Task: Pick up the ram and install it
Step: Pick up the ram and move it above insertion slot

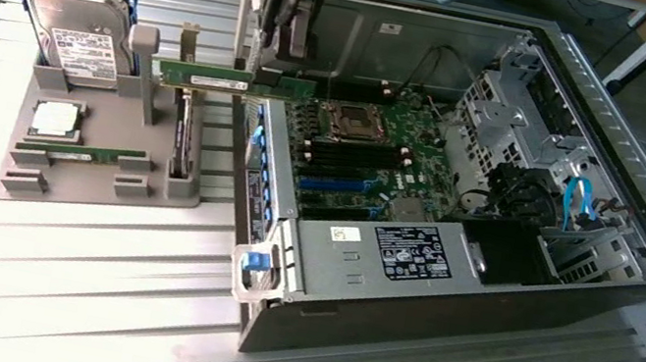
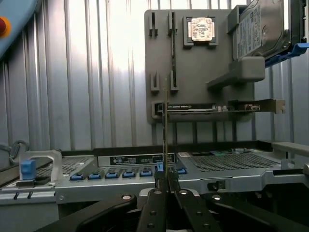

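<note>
The ram (image 1: 214,78) is clear of the gray holder (image 1: 95,191), clamped near one end by the gripper (image 1: 278,72), whose jaws are pinched narrow on its flat faces. Its long axis runs level across the exterior view, over the computer case (image 1: 432,320) wall nearest the holder. The motherboard's memory slots (image 1: 335,151) lie lower, toward the exterior view's right.

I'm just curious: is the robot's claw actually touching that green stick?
Touching. In the wrist view the gripper is clamped on the ram, no gap either side.
</note>
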Available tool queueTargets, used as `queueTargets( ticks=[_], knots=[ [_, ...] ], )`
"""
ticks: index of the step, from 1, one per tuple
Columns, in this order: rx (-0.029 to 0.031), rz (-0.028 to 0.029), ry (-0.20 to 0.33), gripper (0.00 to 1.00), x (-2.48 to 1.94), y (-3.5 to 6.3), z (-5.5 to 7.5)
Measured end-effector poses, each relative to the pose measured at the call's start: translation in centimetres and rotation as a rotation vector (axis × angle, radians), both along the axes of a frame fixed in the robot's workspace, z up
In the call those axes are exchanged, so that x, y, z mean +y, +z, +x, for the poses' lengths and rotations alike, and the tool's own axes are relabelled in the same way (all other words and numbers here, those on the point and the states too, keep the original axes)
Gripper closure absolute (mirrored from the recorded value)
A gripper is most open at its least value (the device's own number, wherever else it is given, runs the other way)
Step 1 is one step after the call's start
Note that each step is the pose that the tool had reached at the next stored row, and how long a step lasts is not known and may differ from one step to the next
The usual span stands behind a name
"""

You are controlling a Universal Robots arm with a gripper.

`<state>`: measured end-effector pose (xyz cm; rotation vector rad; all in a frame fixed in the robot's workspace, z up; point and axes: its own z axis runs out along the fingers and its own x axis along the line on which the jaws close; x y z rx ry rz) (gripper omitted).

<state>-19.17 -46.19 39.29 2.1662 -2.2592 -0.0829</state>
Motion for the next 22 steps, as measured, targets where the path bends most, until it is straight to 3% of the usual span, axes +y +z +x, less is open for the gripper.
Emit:
queueTargets(
  ticks=[22],
  knots=[
    [0.0013,0.0001,0.0,0.88,0.0,0.0,5.6]
  ],
)
